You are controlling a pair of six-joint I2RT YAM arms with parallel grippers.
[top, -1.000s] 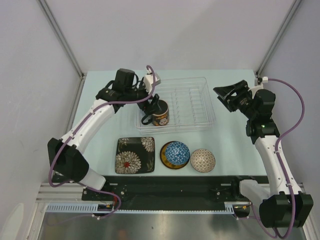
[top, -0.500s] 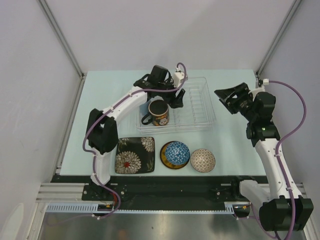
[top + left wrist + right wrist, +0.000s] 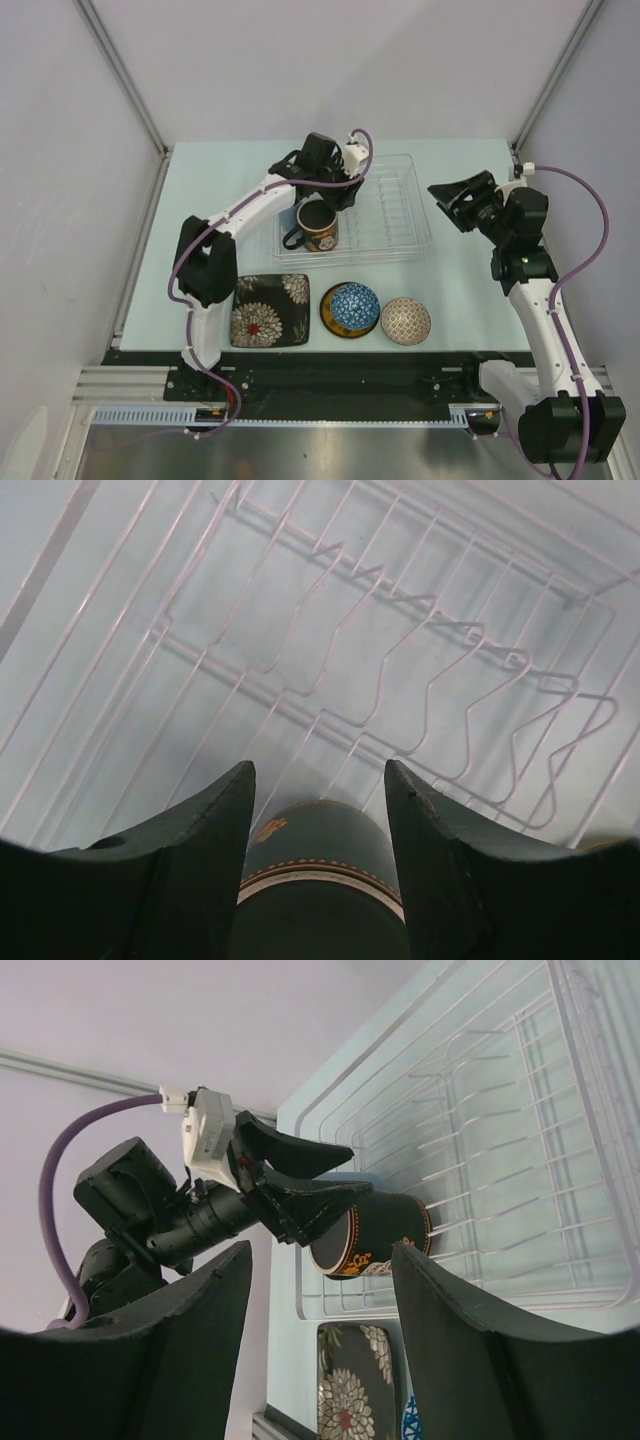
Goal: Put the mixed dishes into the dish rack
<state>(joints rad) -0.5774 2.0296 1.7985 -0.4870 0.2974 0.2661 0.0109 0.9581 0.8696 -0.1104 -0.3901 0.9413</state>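
Note:
The clear dish rack (image 3: pixel 395 215) lies at the table's middle back. The dark floral mug (image 3: pixel 318 228) stands in its left end, with a pale blue cup (image 3: pixel 288 214) partly hidden beside it. My left gripper (image 3: pixel 338 195) hovers open just above the mug's far rim; in the left wrist view the mug (image 3: pixel 320 875) shows between the spread fingers over the rack's wires (image 3: pixel 400 660). The black square plate (image 3: pixel 270 310), the blue bowl (image 3: pixel 351 304) on the yellow saucer (image 3: pixel 328 318) and the brownish bowl (image 3: pixel 405 320) sit in front. My right gripper (image 3: pixel 452 200) is open and empty.
The right wrist view shows the left gripper (image 3: pixel 358 1170), the mug (image 3: pixel 385 1230), the rack (image 3: pixel 520 1140) and the plate (image 3: pixel 350 1380). Grey walls close in the table on both sides and at the back.
My left arm has swung right, its gripper going from the mug's left side to over the rack behind the mug. The mug has stayed put. The right gripper shifted slightly.

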